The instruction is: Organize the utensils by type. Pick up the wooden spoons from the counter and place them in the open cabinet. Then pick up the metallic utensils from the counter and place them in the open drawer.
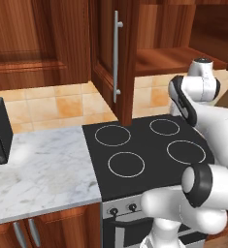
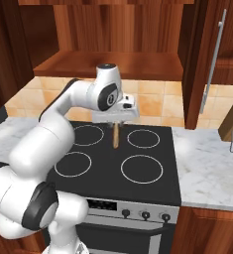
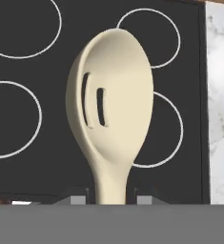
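A home kitchen: a black glass cooktop (image 1: 144, 152) with four ringed burners sits over an oven with knobs (image 2: 145, 215), flanked by veined marble tabletop (image 1: 42, 174). Reddish-brown wood wall cabinets (image 1: 38, 38) hang above a tan tiled backsplash (image 1: 57, 104), and a wooden knife block (image 2: 232, 124) stands on the marble.

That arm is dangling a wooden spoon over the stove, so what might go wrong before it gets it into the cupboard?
1. The gripper pinches the slotted wooden spoon at its neck, right next to the bowl, with the handle sticking out the other side; a quick swing might twist it loose, and it would land on the black cooktop.
2. The cabinet shelf sits above the hand, so the dangling spoon may catch its front edge while lifting.
3. The open cabinet door stands close by and could be clipped.
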### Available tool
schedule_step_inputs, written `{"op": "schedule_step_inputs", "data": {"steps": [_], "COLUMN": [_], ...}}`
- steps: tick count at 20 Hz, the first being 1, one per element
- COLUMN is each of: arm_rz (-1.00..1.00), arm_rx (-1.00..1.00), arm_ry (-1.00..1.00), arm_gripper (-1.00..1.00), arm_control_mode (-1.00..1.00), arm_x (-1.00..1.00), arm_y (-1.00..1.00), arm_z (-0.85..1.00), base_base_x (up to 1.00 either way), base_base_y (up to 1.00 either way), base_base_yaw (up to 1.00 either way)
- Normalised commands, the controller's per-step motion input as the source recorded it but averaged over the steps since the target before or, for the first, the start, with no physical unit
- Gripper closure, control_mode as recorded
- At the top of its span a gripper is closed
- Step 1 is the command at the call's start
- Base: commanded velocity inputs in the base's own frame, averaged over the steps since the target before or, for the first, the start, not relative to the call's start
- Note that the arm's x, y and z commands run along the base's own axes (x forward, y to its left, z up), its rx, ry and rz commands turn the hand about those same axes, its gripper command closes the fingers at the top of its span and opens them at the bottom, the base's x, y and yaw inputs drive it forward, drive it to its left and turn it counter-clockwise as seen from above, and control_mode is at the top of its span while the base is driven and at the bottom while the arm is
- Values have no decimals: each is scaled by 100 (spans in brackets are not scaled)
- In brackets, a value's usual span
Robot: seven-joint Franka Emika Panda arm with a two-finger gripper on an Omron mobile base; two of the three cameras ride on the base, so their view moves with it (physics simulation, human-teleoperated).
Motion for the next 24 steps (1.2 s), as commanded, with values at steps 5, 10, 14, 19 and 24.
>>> {"op": "schedule_step_inputs", "data": {"steps": [5,10,14,19,24], "arm_rz": [79,80,54,38,37], "arm_rx": [0,-10,-28,-38,-38], "arm_ry": [-42,-60,-48,-33,-30], "arm_gripper": [100,100,100,100,100], "arm_control_mode": [-100,-100,-100,-100,-100], "arm_x": [18,5,13,15,25], "arm_y": [-3,0,10,9,13], "arm_z": [49,39,56,74,55], "base_base_x": [0,0,0,0,0], "base_base_y": [0,0,0,0,0], "base_base_yaw": [0,0,0,0,0]}}
